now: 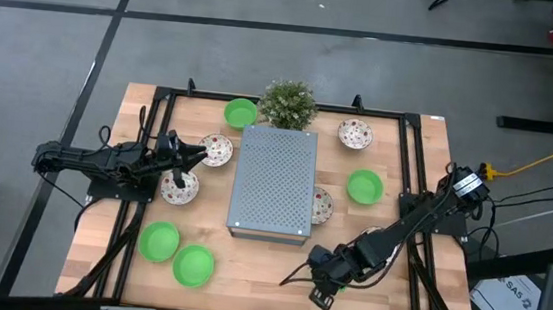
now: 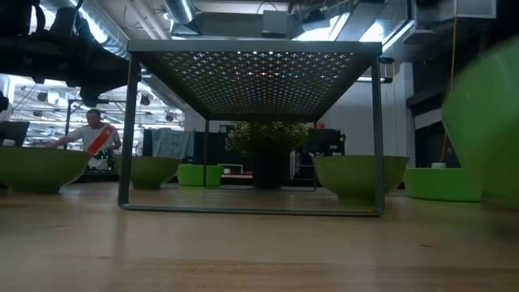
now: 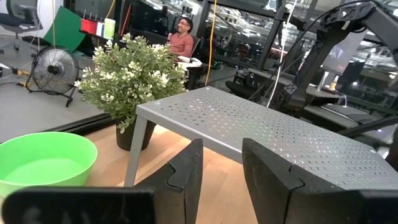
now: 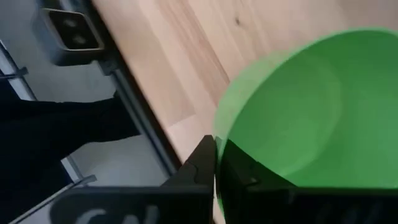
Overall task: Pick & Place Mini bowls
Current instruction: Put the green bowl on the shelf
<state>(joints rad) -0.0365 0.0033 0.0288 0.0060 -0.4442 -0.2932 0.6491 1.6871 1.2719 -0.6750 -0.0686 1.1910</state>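
high: right gripper [image 1: 324, 283] hovering near table's front edge; left gripper [image 1: 192, 158] waiting by speckled bowls | right wrist: fingers pinching green mini bowl [image 4: 298, 118] by its thin rim, likely light, rigid, slippery | left wrist: fingers parted, empty

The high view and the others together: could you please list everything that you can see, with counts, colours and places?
green mini bowls: five, bright green; one by the plant, one right of the rack, two front left, one in the right gripper.
speckled mini bowls: five, white with speckles; two left of the rack, one back right, one partly under the rack's right edge, one under the right arm.
perforated metal rack: one, grey, table centre.
potted plant: one, green, behind the rack.
table: one, light wood.
people: one in a red top, one in a white top with a red sash, room beyond.
left gripper: open, over the left speckled bowls.
right gripper: pinching a green bowl's rim, front right.
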